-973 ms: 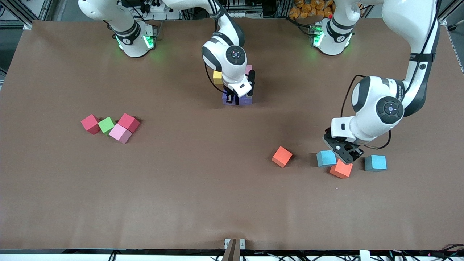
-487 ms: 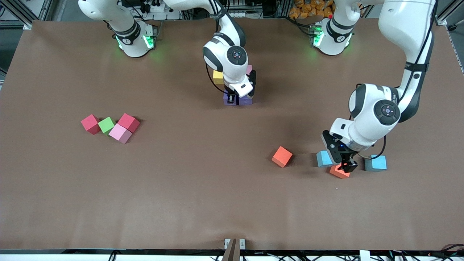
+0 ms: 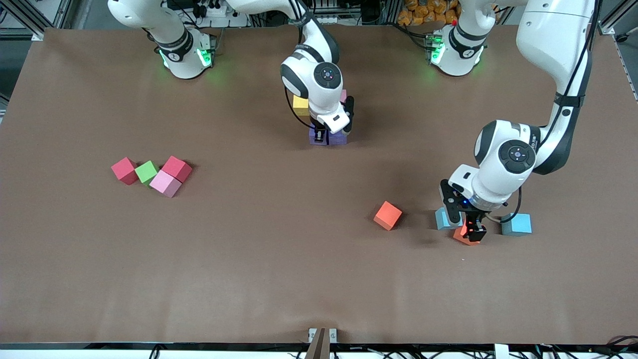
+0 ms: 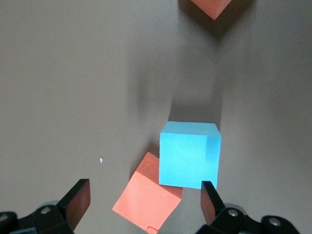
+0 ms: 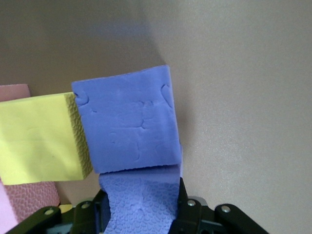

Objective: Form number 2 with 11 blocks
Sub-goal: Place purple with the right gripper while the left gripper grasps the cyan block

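Right end effector (image 3: 319, 135) grips a purple block (image 5: 139, 207), pressing it against the started number 2 (image 3: 326, 122) (yellow, pink, purple cubes) mid-desk. Left end effector (image 3: 471, 229), jaws wide, hovers above an orange block (image 4: 146, 197) touching a light blue block (image 4: 190, 153), still coming down.

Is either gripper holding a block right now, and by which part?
The right gripper clamps a purple block by two opposite sides. The left gripper is open above an orange block, holding nothing.

No text, label, brand, number or sign can be read anywhere in these views.
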